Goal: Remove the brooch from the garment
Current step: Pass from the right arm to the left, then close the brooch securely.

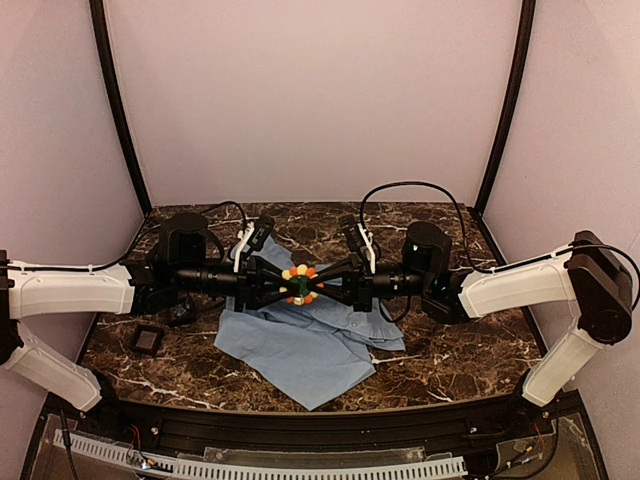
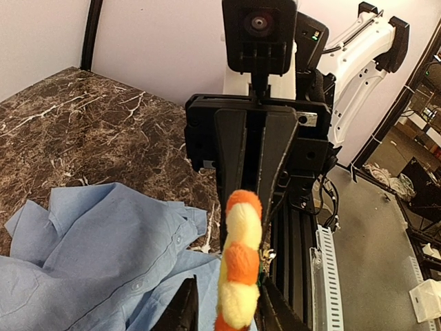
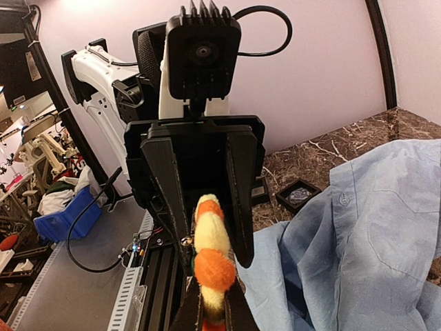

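Orange, fuzzy, round-petalled brooch (image 1: 300,284) — over crumpled blue garment (image 1: 300,355).

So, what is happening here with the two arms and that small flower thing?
Both arms meet over the light blue shirt, which lies crumpled on the marble table. The right gripper is shut on the flower-shaped brooch; the left gripper faces it, jaws open on either side of the brooch. Whether the brooch is attached to the shirt, I cannot tell.
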